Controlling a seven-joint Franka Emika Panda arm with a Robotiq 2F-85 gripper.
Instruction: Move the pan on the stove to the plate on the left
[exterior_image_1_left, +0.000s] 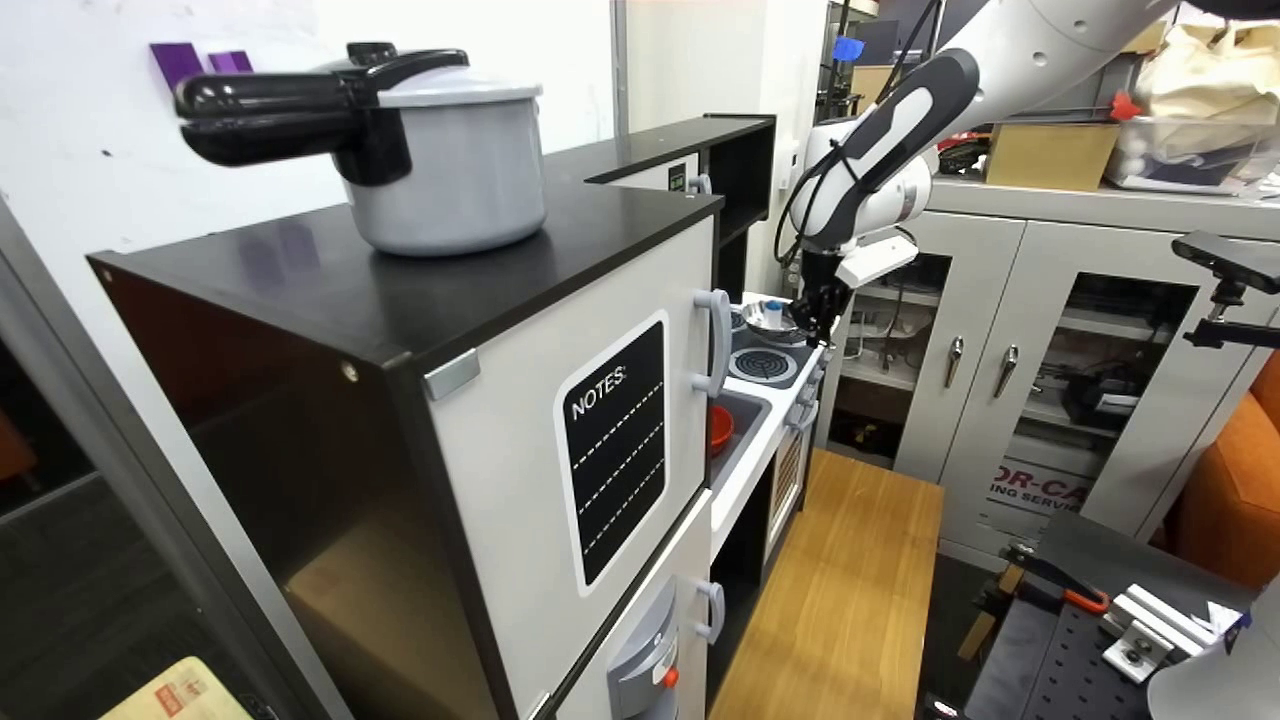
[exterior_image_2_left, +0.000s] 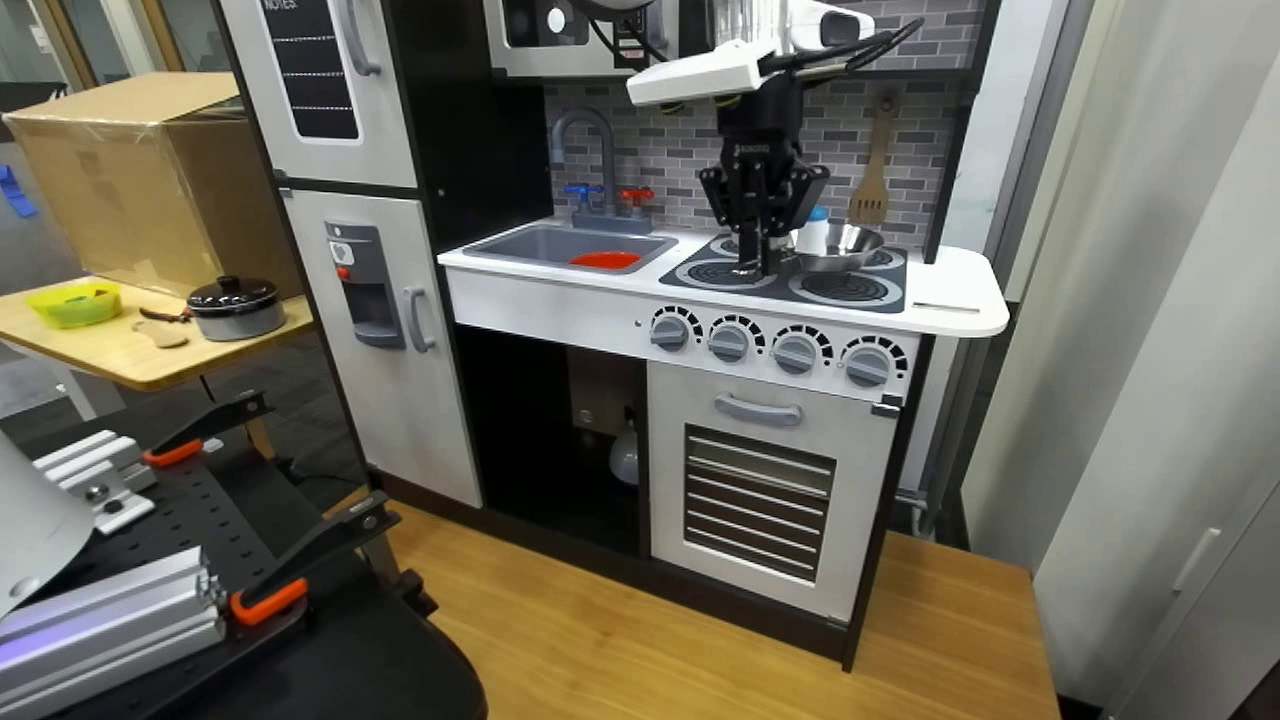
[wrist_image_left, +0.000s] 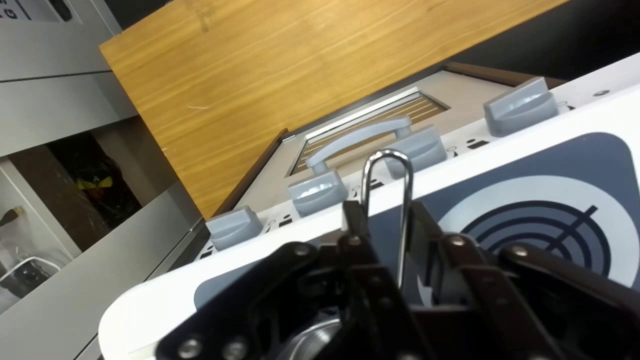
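In an exterior view the kitchen fills the middle of the frame. The white arm slants across the upper right in an exterior view. The white tabletop spans the upper half, from centre to right, with the stove right of centre and the sink left of it. A lidded grey pot stands on the kitchen's top, upper left. The hand points down over the stove, its fingers drawn in to a narrow gap and holding the pan. That is just right of the hand, over the stove's right half; I cannot tell whether it touches the surface. The left front burner lies left of the fingertips. A red bowl sits in the sink. A white bottle with a blue top appears to stand in the pan. The wire handle is between the fingers, centre of the wrist view.
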